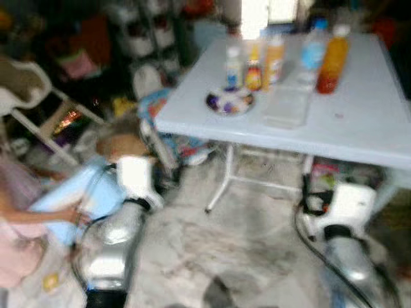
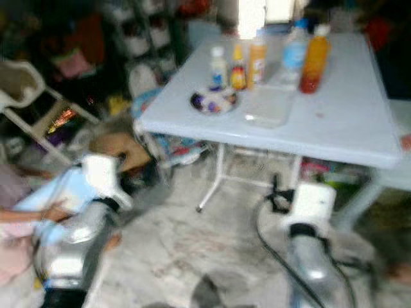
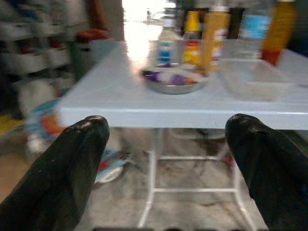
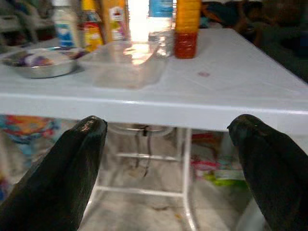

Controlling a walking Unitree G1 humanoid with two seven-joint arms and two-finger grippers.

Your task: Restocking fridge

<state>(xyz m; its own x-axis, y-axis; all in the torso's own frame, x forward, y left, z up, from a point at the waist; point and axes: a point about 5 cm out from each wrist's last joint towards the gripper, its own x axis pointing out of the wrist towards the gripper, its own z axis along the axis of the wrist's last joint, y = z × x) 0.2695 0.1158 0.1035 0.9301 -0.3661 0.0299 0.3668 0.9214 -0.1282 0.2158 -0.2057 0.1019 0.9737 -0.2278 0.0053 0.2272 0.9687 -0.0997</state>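
Right wrist view has the right gripper (image 4: 168, 168) spread wide and empty in front of the pale blue folding table (image 4: 231, 103), left gripper (image 3: 166, 168) likewise, and the tall orange juice bottle (image 4: 187, 26) stands upright ahead, nearer the right arm.

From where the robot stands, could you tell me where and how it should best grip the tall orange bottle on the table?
Probably around the mid-body of the tall orange bottle, coming level from the table's near edge. It stands upright, and the clear container sits beside it, not in front.
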